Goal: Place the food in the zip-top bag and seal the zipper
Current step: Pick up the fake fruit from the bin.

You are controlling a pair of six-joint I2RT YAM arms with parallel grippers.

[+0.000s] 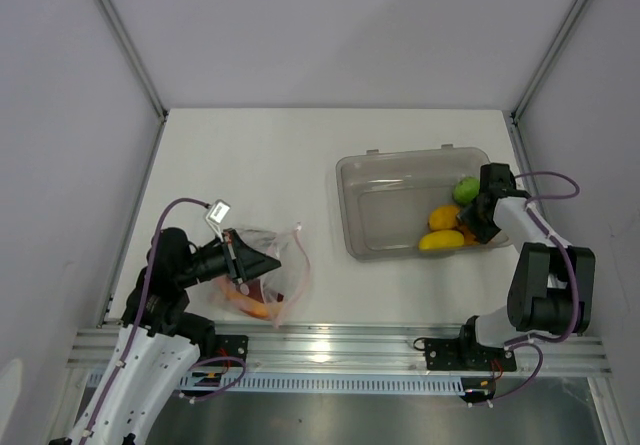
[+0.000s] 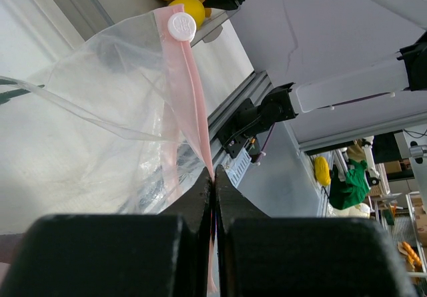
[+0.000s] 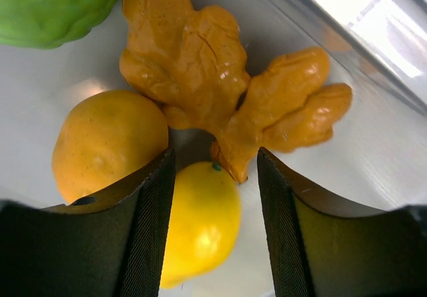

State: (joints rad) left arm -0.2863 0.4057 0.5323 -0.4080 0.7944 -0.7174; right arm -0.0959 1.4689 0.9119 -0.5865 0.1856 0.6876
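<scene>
Left: the left gripper (image 2: 213, 185) has its two black fingers pressed together, clamped on the zipper (image 2: 191, 103), a thin pinkish-red strip that rises from the pinch to a small round white slider (image 2: 181, 26). The zip-top bag (image 1: 287, 265) hangs from this grip near the front left of the white table (image 1: 260, 165). It is clear, crinkled film, with its mouth edge running toward the rail (image 1: 340, 340). Inside lie an orange piece (image 1: 252, 307) and a darker reddish piece (image 1: 252, 287), but folds and glare blur their shapes. Whether the mouth is pressed closed along its length cannot be told.

Right: a grey translucent rigid bin (image 1: 400, 170) with rounded corners holds the remaining food. The right gripper (image 3: 215, 162) reaches down into it with its fingers apart and nothing clamped. The tip of one lobe of a knobbly, ginger-shaped orange piece (image 3: 193, 63) lies in the gap, above a smooth glossy lemon (image 3: 200, 223). Just left of the left finger sits a round yellow-orange fruit (image 3: 107, 140) with dimpled skin. A bumpy green fruit (image 3: 53, 7) is cut off at the upper left corner of the wrist view. In the overhead view the gripper hides the ginger-shaped piece almost entirely, and the lemon's lower end passes behind the fingers in the wrist view.
</scene>
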